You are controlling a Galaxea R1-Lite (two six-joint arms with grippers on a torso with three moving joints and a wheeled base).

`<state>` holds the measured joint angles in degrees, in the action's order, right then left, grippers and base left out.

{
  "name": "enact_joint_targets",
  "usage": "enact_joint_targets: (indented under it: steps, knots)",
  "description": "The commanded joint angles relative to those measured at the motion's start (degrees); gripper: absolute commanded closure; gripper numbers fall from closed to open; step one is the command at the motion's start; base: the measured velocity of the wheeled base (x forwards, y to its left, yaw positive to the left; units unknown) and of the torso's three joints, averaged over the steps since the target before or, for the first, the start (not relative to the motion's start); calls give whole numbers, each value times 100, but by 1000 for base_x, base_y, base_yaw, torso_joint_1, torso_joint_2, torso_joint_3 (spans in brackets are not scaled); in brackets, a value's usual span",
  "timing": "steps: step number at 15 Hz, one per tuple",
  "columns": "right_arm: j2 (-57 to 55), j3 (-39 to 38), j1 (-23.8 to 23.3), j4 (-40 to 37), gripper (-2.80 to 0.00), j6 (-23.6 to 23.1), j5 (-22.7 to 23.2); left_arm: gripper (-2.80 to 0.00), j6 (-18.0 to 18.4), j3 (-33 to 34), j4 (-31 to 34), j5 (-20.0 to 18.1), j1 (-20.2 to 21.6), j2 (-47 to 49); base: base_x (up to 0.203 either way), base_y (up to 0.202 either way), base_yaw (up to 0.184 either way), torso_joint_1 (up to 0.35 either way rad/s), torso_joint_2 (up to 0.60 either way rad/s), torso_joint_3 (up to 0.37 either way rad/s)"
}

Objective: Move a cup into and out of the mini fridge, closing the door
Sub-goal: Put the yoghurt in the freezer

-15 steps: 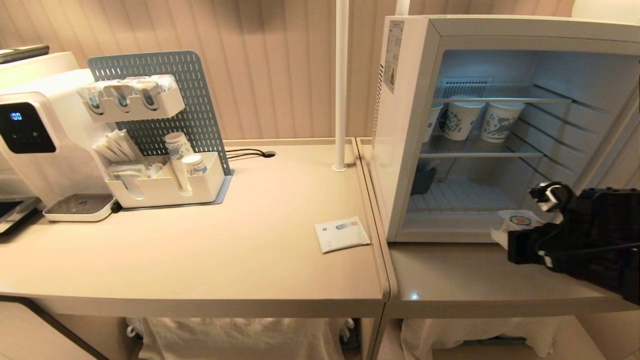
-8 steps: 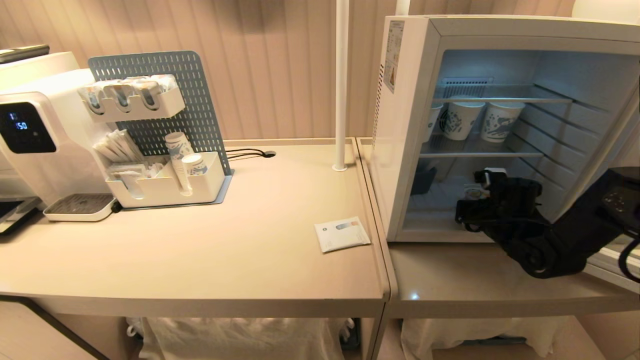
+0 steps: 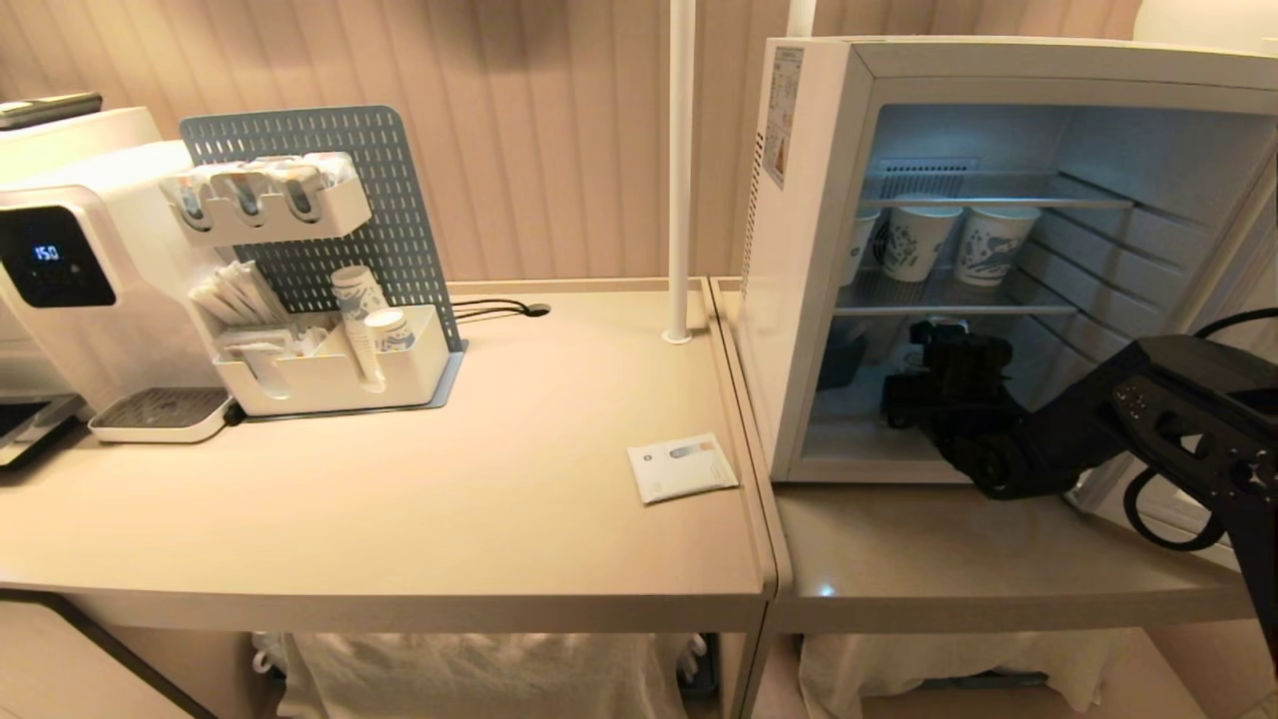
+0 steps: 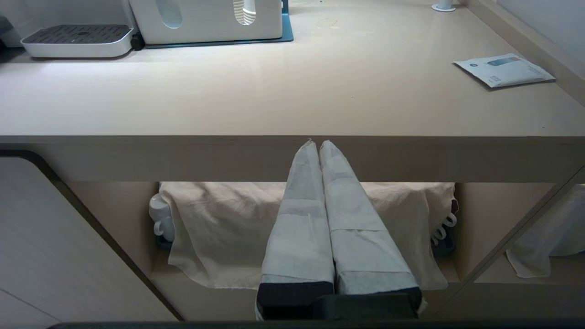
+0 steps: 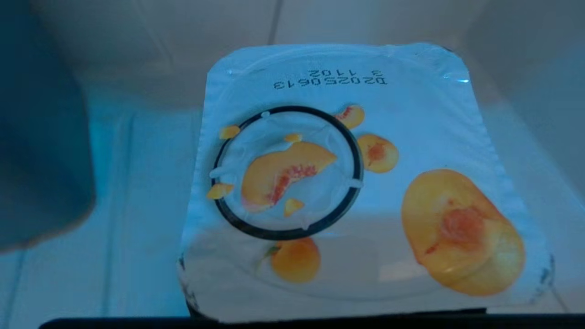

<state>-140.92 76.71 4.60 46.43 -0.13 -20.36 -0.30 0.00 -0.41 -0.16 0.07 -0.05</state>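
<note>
Placement needs care: the right gripper [image 3: 924, 350] carries the cup [image 5: 347, 183] inside the mini fridge [image 3: 799, 250], jaws clamped on it, under the paper cups [image 3: 944, 240]; lower it flat onto the bottom shelf before releasing

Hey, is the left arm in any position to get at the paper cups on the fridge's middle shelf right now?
Probably not. The left gripper hangs shut below the table's front edge, far to the left of the mini fridge. The paper cups sit deep on its shelf, and the right arm already fills the opening below them.
</note>
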Motion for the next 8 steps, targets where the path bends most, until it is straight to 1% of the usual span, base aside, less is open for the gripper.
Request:
enact_joint_targets:
  steps: [1, 3, 5, 8]
  knots:
    - [-273, 309, -3, -160, 0, -4, -3, 0, -4, 9, -2, 1, 1, -1, 0, 0, 0, 0, 0, 0]
    - [-313, 423, -20, -389, 0, 5, -47, 0, -5, 9, -2, 1, 1, -2, 0, 0, 0, 0, 0, 0]
    - [-275, 418, -38, -425, 0, 12, -161, 0, -1, 9, -2, -2, 1, -4, 0, 0, 0, 0, 0, 0]
    - [-99, 190, -113, -404, 0, 35, -110, 0, -5, 9, -2, -2, 1, -4, 0, 0, 0, 0, 0, 0]
